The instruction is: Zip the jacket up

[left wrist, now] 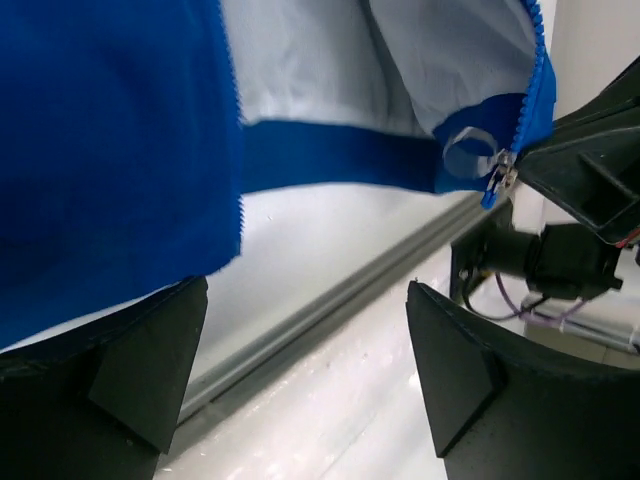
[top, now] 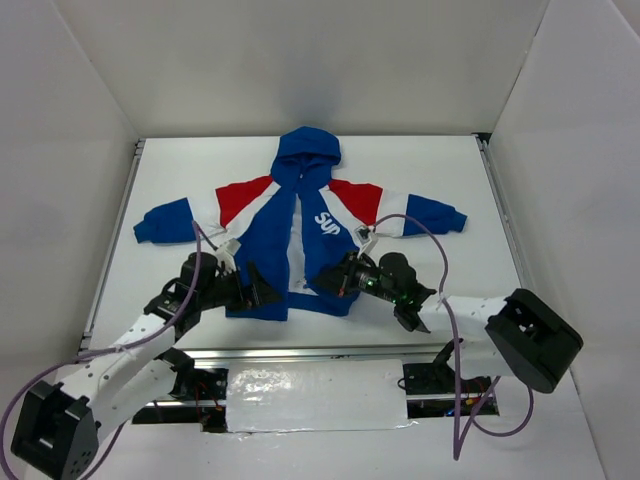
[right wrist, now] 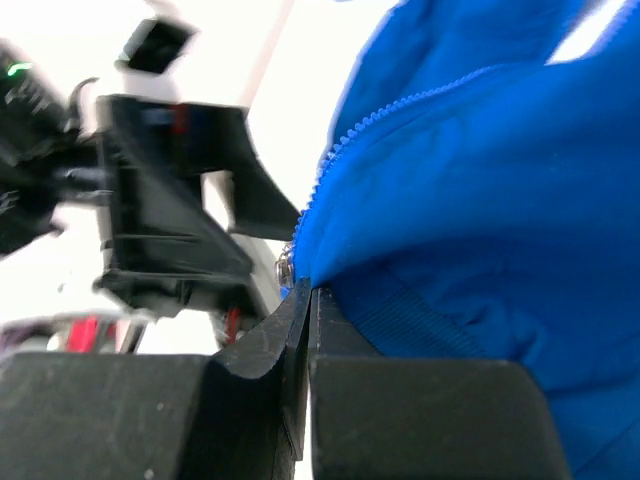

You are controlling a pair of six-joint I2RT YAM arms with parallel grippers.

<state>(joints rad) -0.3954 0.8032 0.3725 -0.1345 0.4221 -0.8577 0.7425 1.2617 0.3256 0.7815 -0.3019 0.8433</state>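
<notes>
White worktop [top: 420, 170], blue jacket [top: 300, 230] flat on it, front open — soft, light, likely to bunch. Right jaws clamped on its bottom hem; left jaws wide open, empty, beside the other hem. Best grip — zip slider [left wrist: 500, 172].

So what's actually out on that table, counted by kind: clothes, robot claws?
jacket: 1
grippers: 2, the left gripper and the right gripper
Total: 3
</notes>
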